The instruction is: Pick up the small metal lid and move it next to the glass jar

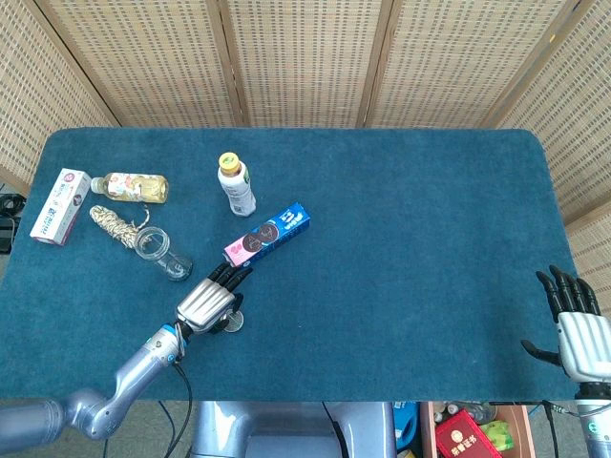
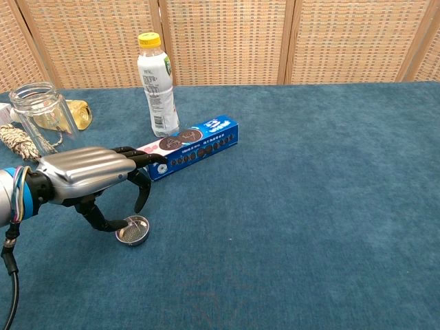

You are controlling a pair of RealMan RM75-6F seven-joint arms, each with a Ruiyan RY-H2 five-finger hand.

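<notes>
Small metal lid (image 2: 133,230) lies rim-up, apart from upright glass jar (image 2: 38,118)

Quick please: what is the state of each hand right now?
Left hand: open, fingers spread over the small metal lid, thumb at its rim, not yet holding it.
Right hand: open, holding nothing, at the table's edge.

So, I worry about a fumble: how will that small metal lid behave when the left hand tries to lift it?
The small metal lid lies low and open side up, so the left hand has little edge to pinch. It looks thin and light, so it could skid on the blue tablecloth. Its smooth shine suggests a slippery grip.
</notes>
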